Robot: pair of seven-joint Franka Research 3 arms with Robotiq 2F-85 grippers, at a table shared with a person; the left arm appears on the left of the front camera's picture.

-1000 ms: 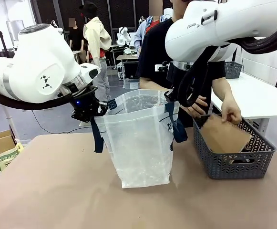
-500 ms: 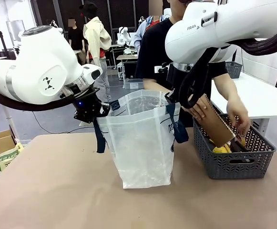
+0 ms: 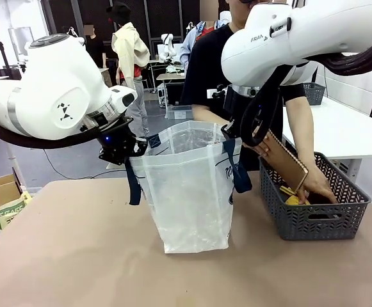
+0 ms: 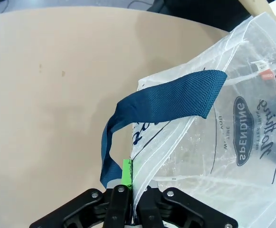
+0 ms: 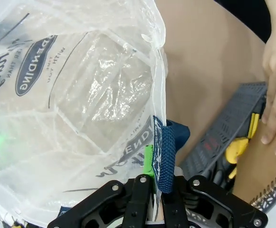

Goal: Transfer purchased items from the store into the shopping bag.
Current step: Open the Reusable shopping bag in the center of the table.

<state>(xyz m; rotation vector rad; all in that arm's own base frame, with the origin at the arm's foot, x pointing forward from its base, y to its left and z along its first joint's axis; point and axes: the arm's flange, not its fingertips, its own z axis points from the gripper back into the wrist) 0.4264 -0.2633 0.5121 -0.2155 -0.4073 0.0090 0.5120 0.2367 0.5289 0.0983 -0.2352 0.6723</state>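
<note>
Left gripper point(image 3: 119, 151) point(image 4: 128, 209): clenched on the rim of the shopping bag point(image 3: 187, 192) point(image 4: 233, 123), with a navy strap handle point(image 4: 161, 102) looping up just beyond its fingers. Right gripper point(image 3: 233, 132) point(image 5: 154, 190): clenched on the opposite rim, the other strap point(image 5: 165, 152) caught between its fingers. The bag hangs between the two grippers, mouth spread open, base on the table point(image 3: 77, 256).

Risks:
- The film is thin and slick. If either pinch slips, that side would likely drop and the mouth close.
- A tan spiral-bound notebook point(image 3: 282, 160) point(image 5: 271, 190) is held tilted just beside the right gripper, on the side away from the bag. If swung across, it could strike the fingers or snag the rim.

Surroundings: the grey mesh basket point(image 3: 314, 222) point(image 5: 233, 114) stands just beyond the right gripper, apart from the bag. A person's hand point(image 3: 317, 187) reaches into it, near a yellow-handled tool point(image 3: 292, 199) point(image 5: 235, 148). The right wrist and its cable partly overhang the route from basket to bag.
</note>
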